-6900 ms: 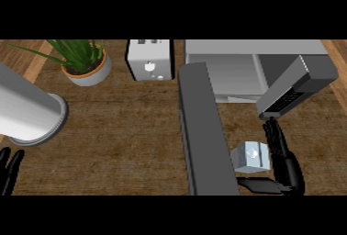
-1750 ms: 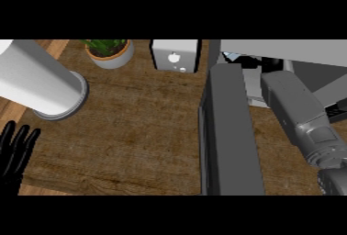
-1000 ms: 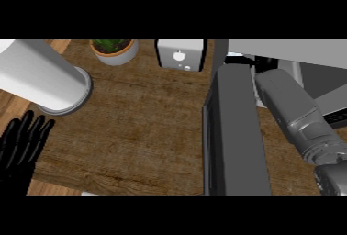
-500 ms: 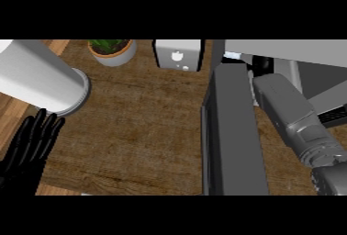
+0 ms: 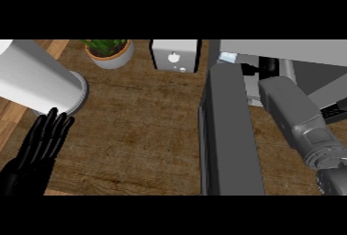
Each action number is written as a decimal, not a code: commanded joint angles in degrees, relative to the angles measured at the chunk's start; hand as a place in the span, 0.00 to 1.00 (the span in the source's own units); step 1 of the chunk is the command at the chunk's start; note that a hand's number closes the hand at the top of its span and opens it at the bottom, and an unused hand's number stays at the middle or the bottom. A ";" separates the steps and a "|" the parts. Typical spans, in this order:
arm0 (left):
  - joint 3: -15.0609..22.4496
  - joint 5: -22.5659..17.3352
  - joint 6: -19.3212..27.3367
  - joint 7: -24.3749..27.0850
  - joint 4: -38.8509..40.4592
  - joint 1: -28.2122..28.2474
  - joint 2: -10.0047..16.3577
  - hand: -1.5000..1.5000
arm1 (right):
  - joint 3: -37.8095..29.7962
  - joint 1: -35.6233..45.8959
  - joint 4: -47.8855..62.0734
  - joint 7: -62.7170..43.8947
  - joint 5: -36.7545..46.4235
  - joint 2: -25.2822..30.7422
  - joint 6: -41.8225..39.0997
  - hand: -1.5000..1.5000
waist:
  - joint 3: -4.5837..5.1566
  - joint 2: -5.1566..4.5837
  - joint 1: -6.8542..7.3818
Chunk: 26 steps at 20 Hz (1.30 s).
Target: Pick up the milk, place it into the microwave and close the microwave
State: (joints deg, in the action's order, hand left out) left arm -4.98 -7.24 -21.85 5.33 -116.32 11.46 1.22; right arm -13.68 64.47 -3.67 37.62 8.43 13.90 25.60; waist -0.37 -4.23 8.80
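The microwave (image 5: 291,48) stands at the top right with its dark grey door (image 5: 227,137) swung open toward me, seen edge-on down the middle. A small pale blue and white bit of the milk carton (image 5: 227,57) shows just inside the opening, behind the door's far end. My right forearm (image 5: 295,117) reaches up into the microwave, and only dark parts of the right hand (image 5: 263,68) show, right beside the milk. My left hand (image 5: 42,142) lies at the lower left over the counter, open with straight fingers, holding nothing.
A tall white cylinder (image 5: 34,78) stands at the left, just beyond my left hand's fingertips. A potted plant (image 5: 108,51) and a white toaster (image 5: 175,55) sit along the back. The wooden counter (image 5: 136,133) stretches between the cylinder and the door.
My left hand has come up from the lower left edge toward the white cylinder. The right arm has moved from beside the milk on the counter up into the microwave opening.
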 commanded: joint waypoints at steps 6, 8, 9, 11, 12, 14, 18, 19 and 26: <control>3.03 1.86 0.81 -0.25 -0.06 -0.05 -1.19 0.00 | -0.43 -2.09 -0.26 2.23 -0.37 0.90 -6.94 0.00 | 0.01 0.69 -1.22; 4.19 2.10 1.69 -0.33 -0.61 0.59 -1.20 0.00 | -1.73 -3.80 -1.08 4.83 -1.67 -0.98 -6.35 0.00 | -0.01 0.87 -1.46; 3.24 2.28 2.24 -0.38 -0.35 0.05 -1.20 0.00 | -1.94 -5.06 -1.05 5.64 -1.87 1.16 -9.33 0.00 | 0.00 1.04 -2.31; 5.23 2.65 2.97 -0.18 0.13 0.15 -1.21 0.00 | -1.75 -4.04 -0.73 4.34 -1.61 0.42 -8.49 0.00 | 0.04 1.09 -2.02; 5.36 2.39 3.36 -0.39 -0.73 0.58 -1.21 0.00 | -2.38 -6.24 -1.06 6.86 -2.20 -0.82 -7.47 0.00 | -0.01 1.10 -1.97; 6.06 3.18 3.00 0.68 1.16 0.04 -1.21 0.00 | -2.74 -6.17 -0.70 5.67 -2.53 -0.03 -8.90 0.00 | 0.07 1.31 -2.85; 6.98 2.76 0.98 1.43 0.90 2.03 -0.84 0.00 | -2.84 -7.66 -0.93 7.36 -2.63 -1.28 -10.95 0.00 | 0.11 1.81 -3.01; 6.25 3.81 2.22 0.84 4.73 -1.40 -1.07 0.00 | -3.17 -7.70 -1.53 7.98 -3.08 -1.09 -13.77 0.00 | 0.15 2.05 -4.63; 8.79 3.26 0.07 -0.02 7.44 -3.81 -0.61 0.00 | -3.86 -13.45 -1.96 13.77 -4.09 -4.34 -20.71 0.00 | 0.17 2.65 -5.92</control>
State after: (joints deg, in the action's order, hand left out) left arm 3.22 -3.84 -21.18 6.18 -111.34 10.69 0.47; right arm -17.35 53.87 -5.35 48.35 4.69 11.74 7.50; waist -0.21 -1.88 3.90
